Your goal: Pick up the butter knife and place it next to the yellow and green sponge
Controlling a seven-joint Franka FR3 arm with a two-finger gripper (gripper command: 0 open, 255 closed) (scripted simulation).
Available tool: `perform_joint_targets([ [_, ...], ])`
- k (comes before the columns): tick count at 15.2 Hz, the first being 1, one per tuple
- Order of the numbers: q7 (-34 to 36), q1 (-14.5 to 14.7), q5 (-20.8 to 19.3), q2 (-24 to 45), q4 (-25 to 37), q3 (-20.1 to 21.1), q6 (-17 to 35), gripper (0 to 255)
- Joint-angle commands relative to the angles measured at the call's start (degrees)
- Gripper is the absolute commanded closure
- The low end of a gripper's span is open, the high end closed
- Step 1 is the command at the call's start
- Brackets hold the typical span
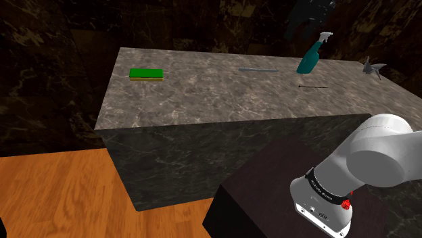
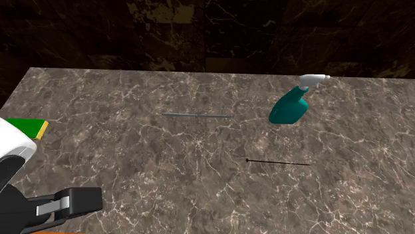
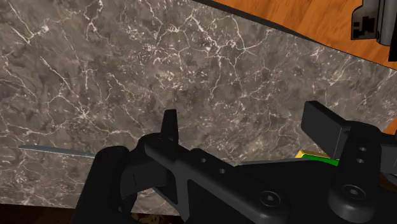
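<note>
White arm (image 1: 380, 157) bulking at the shoulder view's lower right: rounded pale links, a dark joint band beneath, cut off by the frame's right edge. In the second exterior view, a white link (image 2: 12, 141) low at the left, with a black hand section (image 2: 63, 203) jutting rightward just below it. Seen along the wrist: all-black gripper (image 3: 247, 122) spread wide, fingers (image 3: 168, 128) standing well apart, nothing clasped between them, held high above the surface. Broad black hand body across the lower frame.
</note>
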Motion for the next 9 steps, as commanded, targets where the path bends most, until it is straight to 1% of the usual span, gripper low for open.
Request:
perform_joint_targets([
  [1, 0.0, 0.0, 0.0, 0.0, 0.0, 0.0, 0.0, 0],
  [5, -11.82, 1.07, -3.01, 0.85, -2.97, -6.61, 3.63, 0],
  [9, -23.69, 2.44, -5.65, 3.9, -3.95, -13.45, 7.52, 0],
])
